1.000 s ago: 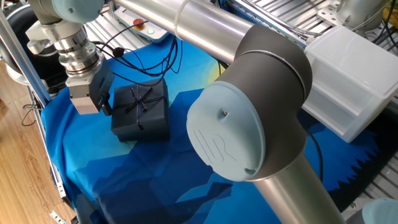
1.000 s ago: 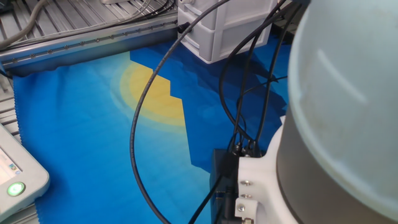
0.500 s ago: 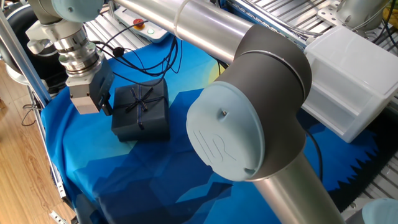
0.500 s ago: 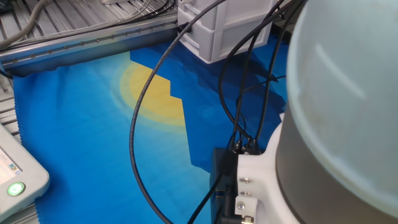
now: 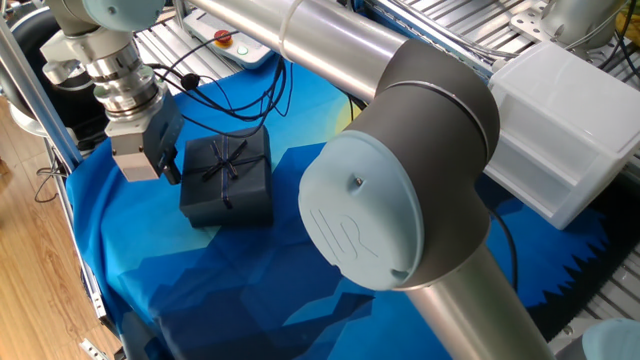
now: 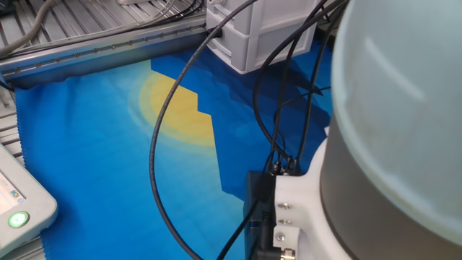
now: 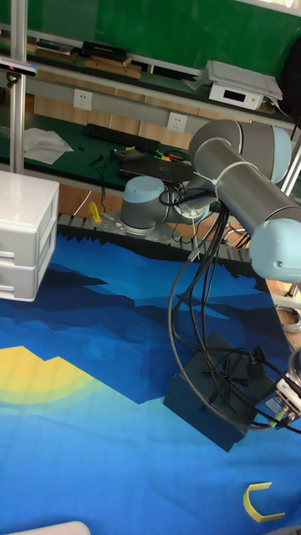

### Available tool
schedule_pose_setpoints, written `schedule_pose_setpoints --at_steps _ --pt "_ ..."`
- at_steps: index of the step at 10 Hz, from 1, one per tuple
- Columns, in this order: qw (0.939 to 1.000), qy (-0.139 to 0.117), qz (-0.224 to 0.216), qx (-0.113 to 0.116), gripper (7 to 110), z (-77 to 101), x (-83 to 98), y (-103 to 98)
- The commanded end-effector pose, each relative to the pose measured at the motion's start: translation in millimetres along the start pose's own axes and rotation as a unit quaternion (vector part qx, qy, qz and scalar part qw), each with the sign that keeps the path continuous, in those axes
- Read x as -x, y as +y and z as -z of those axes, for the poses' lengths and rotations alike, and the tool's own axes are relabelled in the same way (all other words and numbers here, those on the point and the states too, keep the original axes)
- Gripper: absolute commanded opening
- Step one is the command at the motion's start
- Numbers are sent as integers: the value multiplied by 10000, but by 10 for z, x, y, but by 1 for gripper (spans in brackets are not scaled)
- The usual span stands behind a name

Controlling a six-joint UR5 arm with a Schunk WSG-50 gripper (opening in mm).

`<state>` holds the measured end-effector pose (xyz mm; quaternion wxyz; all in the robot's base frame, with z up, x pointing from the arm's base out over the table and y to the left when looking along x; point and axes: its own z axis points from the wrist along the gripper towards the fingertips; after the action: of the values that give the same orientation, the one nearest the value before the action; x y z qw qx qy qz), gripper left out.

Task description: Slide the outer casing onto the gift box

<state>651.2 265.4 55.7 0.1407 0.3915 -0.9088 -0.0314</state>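
One fixed view: outer casing (image 5: 226,178), dark navy, square, thin ribbon cross and bow on top; sits flat on the blue patterned cloth (image 5: 160,270) covering the counter, near the cloth's left edge. Gift box: not separately visible; whether it lies inside the casing cannot be told.

Gripper (image 5: 160,152): beside the casing's left edge, at or touching its side. Fingers dark, close against the casing; their spread, and whether they hold anything, cannot be told.

Arm: large grey elbow joint with pale blue cap (image 5: 365,215) fills the foreground.

White plastic drawer unit (image 5: 565,130): at right, well apart from the casing.

Tall fixed view: same casing (image 7: 219,387) seen lower right, black cables (image 7: 196,309) hanging over it; small yellow hook (image 7: 263,504) on the cloth near its lower right corner.

Other fixed view: blocked at the right by the arm; cloth, cables, part of the drawer unit and a device with a green light show.
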Motion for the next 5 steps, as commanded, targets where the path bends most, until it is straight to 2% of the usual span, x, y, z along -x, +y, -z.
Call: schedule_pose_setpoints --at_steps 1,2,3,5 --pt "10000 -16 -5 36 7 2 17 -4" --pt "9999 -122 -5 41 7 -22 92 -16" --pt "9992 -384 -34 143 7 -35 248 24" --pt "9982 -582 -98 51 7 -27 361 -17"
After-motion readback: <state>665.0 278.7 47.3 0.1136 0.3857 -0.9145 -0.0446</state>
